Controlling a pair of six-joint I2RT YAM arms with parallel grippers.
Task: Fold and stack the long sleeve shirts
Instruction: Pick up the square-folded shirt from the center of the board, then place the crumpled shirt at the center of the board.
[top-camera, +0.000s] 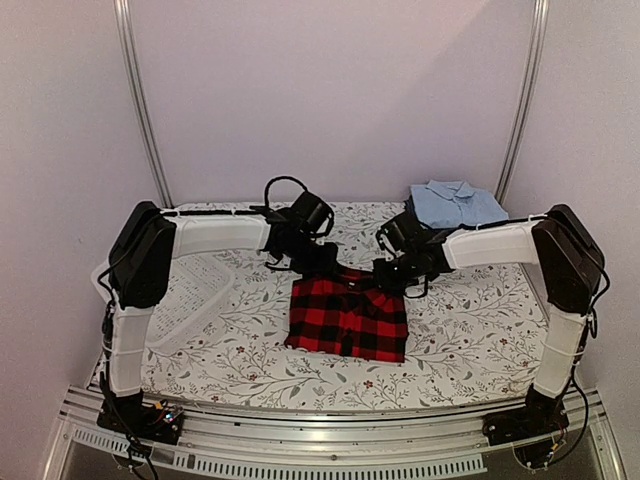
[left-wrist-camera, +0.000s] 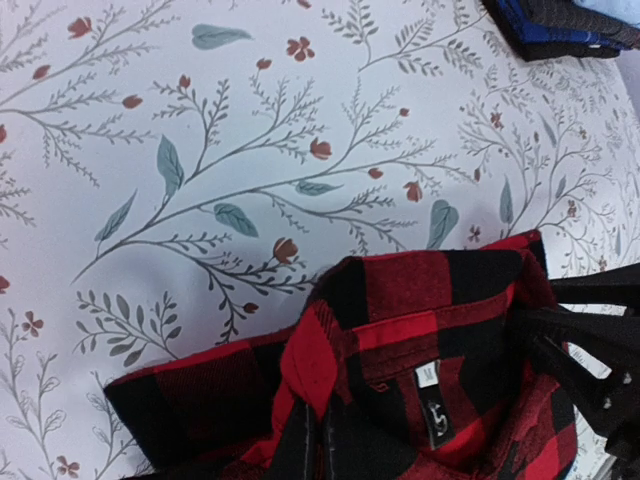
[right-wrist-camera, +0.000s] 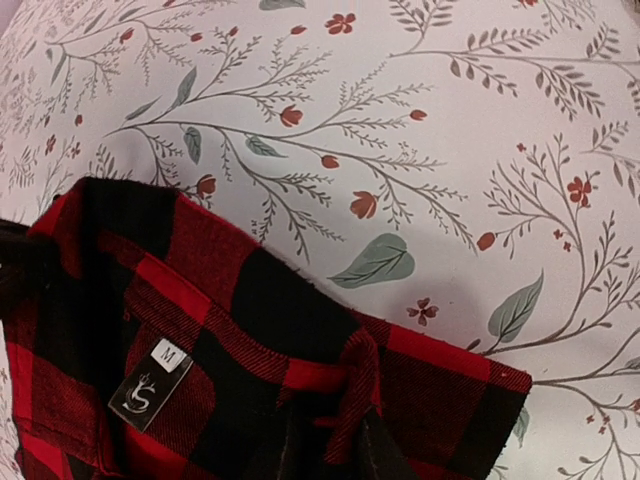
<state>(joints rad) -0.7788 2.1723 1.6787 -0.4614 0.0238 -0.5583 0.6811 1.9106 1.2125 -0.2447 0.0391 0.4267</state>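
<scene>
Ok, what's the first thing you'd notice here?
The red-and-black checked shirt jumps out, lying mid-table on the flowery cloth, with the left hand and right hand pinching its collar edge. At the far right corner sits a folded light blue shirt.

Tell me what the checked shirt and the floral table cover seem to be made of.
The shirt looks like woven, brushed flannel: matte, fuzzy nap at the collar edge. The cover is likely thin printed fabric: matte, softly dimpled.
</scene>
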